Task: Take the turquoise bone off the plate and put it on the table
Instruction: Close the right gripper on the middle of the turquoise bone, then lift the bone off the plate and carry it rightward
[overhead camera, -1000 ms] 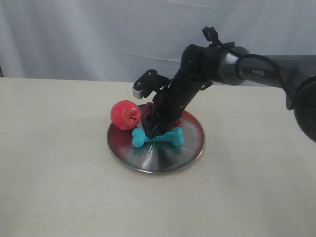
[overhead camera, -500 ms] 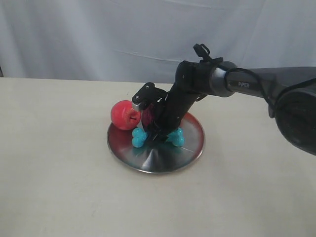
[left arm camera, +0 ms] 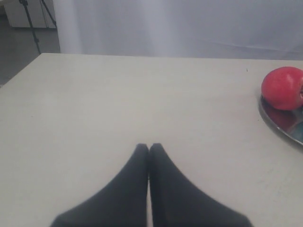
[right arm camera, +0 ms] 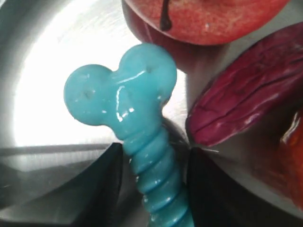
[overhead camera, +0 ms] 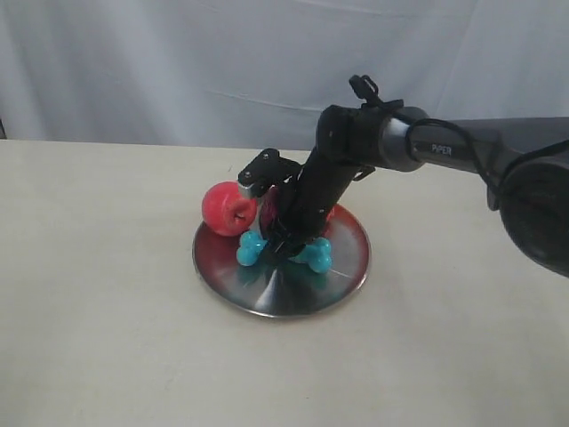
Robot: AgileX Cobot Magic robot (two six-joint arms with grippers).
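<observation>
The turquoise bone (overhead camera: 251, 249) lies on the silver plate (overhead camera: 267, 298), which rests on the beige table (overhead camera: 107, 311). My right gripper (overhead camera: 283, 242) is down on the plate with its jaws either side of the bone's ribbed middle. In the right wrist view the bone (right arm camera: 142, 118) runs between the two dark fingers (right arm camera: 99, 184), and the right gripper (right arm camera: 154, 179) is closed on it. The bone's far knobbed end lies on the plate (right arm camera: 42, 47). My left gripper (left arm camera: 149, 145) is shut and empty over bare table, away from the plate (left arm camera: 284, 130).
A red apple (overhead camera: 227, 208) sits at the plate's back left edge, close to the bone's end. A dark red wrinkled object (right arm camera: 246, 90) lies on the plate beside my right finger. A white cloth backdrop (overhead camera: 178, 62) hangs behind the table.
My right gripper has come down from just above the bone to straddle its middle. The bone has shifted slightly on the plate. The apple stays put.
</observation>
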